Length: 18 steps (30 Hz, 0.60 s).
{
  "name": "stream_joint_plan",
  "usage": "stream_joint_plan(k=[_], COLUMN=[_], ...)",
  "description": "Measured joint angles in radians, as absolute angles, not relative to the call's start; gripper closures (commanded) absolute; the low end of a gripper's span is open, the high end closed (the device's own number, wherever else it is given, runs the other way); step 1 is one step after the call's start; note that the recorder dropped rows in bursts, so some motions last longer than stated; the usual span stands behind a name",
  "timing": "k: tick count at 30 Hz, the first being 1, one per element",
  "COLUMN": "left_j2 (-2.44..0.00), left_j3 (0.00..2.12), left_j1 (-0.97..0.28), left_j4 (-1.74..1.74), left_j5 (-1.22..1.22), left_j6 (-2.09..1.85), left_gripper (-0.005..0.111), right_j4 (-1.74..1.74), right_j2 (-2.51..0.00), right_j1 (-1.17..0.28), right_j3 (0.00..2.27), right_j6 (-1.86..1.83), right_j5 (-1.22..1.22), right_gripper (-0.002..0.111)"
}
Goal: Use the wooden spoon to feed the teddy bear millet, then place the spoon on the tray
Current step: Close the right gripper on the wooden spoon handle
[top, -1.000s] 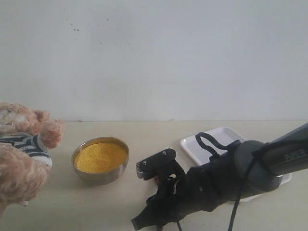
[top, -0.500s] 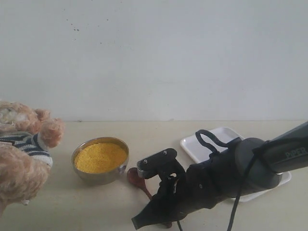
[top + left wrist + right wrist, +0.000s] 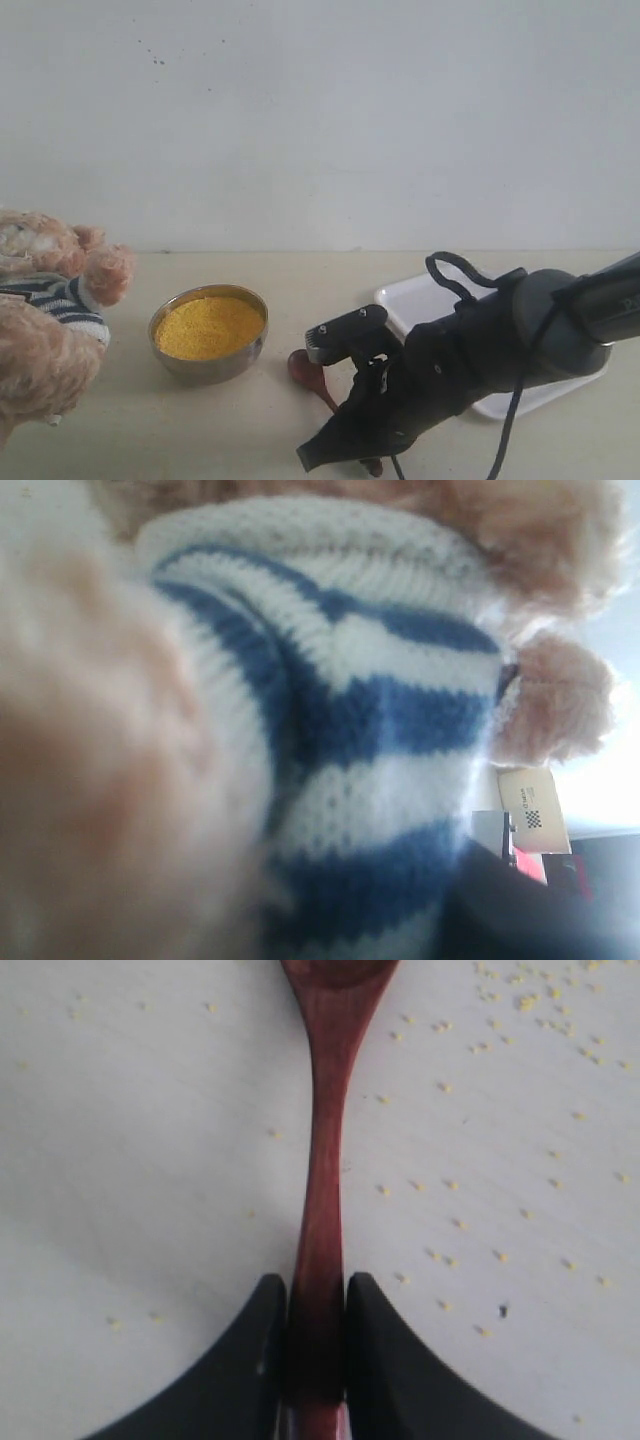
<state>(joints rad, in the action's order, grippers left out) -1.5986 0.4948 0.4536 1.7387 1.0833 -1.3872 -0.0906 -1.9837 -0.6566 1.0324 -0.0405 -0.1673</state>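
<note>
The teddy bear (image 3: 48, 300) sits at the far left, and its striped shirt (image 3: 380, 710) fills the left wrist view. A blurred dark finger of my left gripper shows at the lower right of that view. Millet (image 3: 209, 327) fills a small steel bowl (image 3: 205, 368) right of the bear. The wooden spoon (image 3: 306, 369) lies low over the table just right of the bowl, its small bowl end toward the steel bowl. My right gripper (image 3: 346, 412) is shut on the spoon's handle (image 3: 320, 1160), with a black finger pressed against each side (image 3: 317, 1305). The white tray (image 3: 425, 297) lies behind the right arm, partly hidden by it.
Loose millet grains (image 3: 520, 1000) are scattered on the pale table (image 3: 330, 280) around the spoon. The right arm's black body (image 3: 500, 345) covers the front right of the table. A plain wall stands behind.
My right gripper has closed on the spoon handle and shifted right with the arm. The spoon's bowl end has come into view and moved right, away from the steel bowl.
</note>
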Motion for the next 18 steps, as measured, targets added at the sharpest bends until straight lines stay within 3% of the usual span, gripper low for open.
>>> stream_joint_plan(k=[7,18], left_j2=[-1.599,-1.599], left_j3=[0.495,0.495], left_j1=[0.454,0.454], left_j4=[1.739,1.739], left_j5=[1.083,1.085], left_j6=[-1.387,-1.387], left_gripper=[0.103,0.103], right_j4=[0.000,-0.034], right_j2=[-1.874,-1.620], right_j1=[-0.622,-0.383], right_j3=[1.028,1.028], right_j6=[-0.041,-0.313], right_j5=[-0.253,-0.583], right_gripper=[0.108,0.108])
